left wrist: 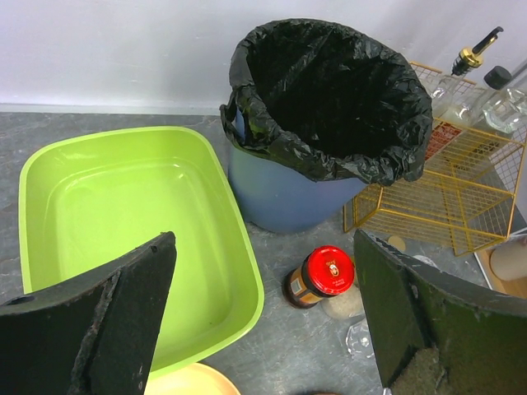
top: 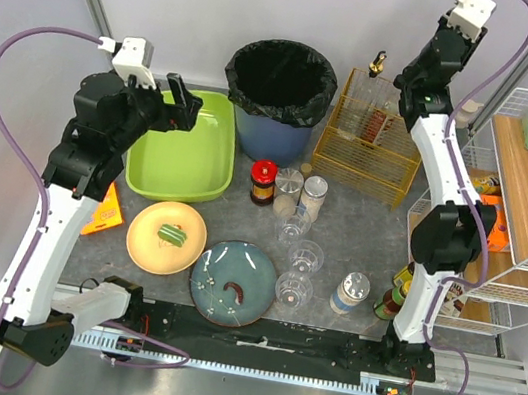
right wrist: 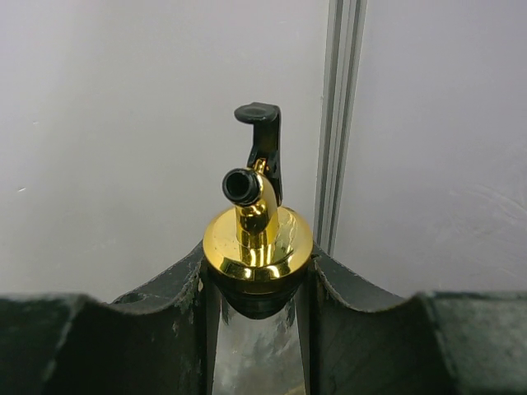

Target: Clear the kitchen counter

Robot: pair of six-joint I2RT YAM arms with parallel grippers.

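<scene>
At the back of the counter (top: 363, 240), the right gripper (right wrist: 257, 288) clamps the bottle (right wrist: 258, 243) neck above and behind the basket (top: 367, 159); the left gripper (left wrist: 265, 247) hangs apart over the tub (left wrist: 123, 206). Stowing the bottle seems in hand; next, probably release and rise clear.

Scene is lit brightly & evenly from overhead; only short, soft shadows are cast on the kitchen counter (top: 359, 234). Glare is seen on the pourer bottle (right wrist: 258, 255) cap, sheen on the bin liner (left wrist: 329, 99). Wrist-view fg is rendered slightly soft.
</scene>
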